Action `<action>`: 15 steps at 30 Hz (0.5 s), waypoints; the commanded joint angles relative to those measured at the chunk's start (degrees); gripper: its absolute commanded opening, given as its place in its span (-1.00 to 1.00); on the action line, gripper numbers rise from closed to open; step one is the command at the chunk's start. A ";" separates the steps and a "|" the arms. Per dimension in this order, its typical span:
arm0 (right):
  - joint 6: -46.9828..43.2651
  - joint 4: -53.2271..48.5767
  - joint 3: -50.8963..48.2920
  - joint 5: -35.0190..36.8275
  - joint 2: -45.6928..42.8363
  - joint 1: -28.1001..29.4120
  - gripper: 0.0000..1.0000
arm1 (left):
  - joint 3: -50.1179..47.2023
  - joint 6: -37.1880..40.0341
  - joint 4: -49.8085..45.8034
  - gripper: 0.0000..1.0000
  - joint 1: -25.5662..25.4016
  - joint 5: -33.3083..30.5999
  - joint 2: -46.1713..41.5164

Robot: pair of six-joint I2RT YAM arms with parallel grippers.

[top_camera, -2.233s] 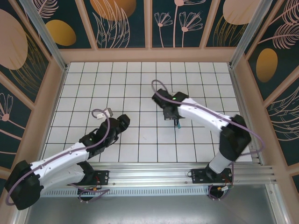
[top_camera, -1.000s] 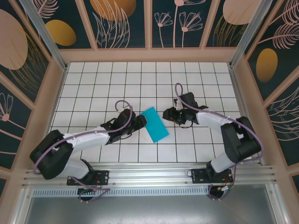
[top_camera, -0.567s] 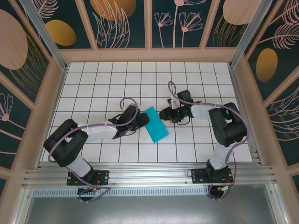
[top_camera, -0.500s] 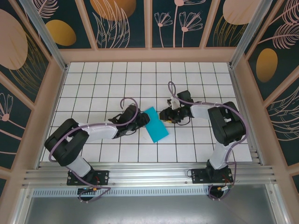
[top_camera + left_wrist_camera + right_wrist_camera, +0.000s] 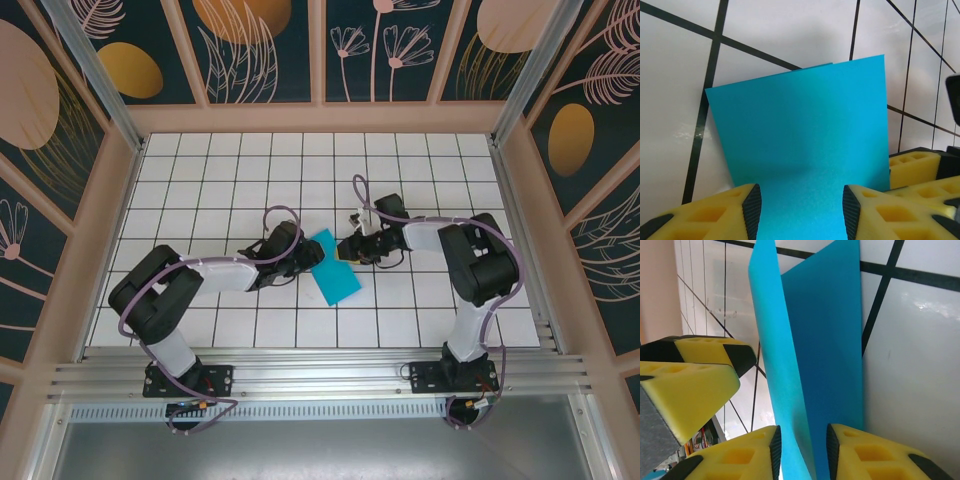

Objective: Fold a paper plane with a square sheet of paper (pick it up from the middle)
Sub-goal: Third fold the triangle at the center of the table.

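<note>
Left hand and right hand meet mid-tabletop at the square sheet of paper, which is folded and partly raised. Left pads stand apart over its face. Right pads closely flank an upright flap; I cannot tell whether they pinch it. Paper looks light, floppy and easily creased, so it is best pinched gently near the fold's middle.

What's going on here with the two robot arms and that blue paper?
Two arms are working on a teal-blue sheet of paper in the middle of the white tiled table. The sheet is already folded over, and in the right wrist view one flap stands up. The left arm has its jaws spread over the sheet's face. The right arm has its jaws around the raised flap, with a gap showing. No plane shape yet.
</note>
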 commanded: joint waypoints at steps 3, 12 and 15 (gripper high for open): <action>0.95 3.18 -1.49 0.24 -0.92 0.28 -0.56 | -1.05 2.48 -0.19 -0.01 0.48 0.52 -4.20; 14.82 14.72 -12.13 6.83 -9.34 0.92 -0.89 | -5.93 3.60 -0.55 0.04 0.49 0.42 -12.29; 22.68 19.35 -17.44 12.64 -14.50 2.51 -0.91 | -8.01 3.76 1.37 0.06 0.47 1.62 -13.90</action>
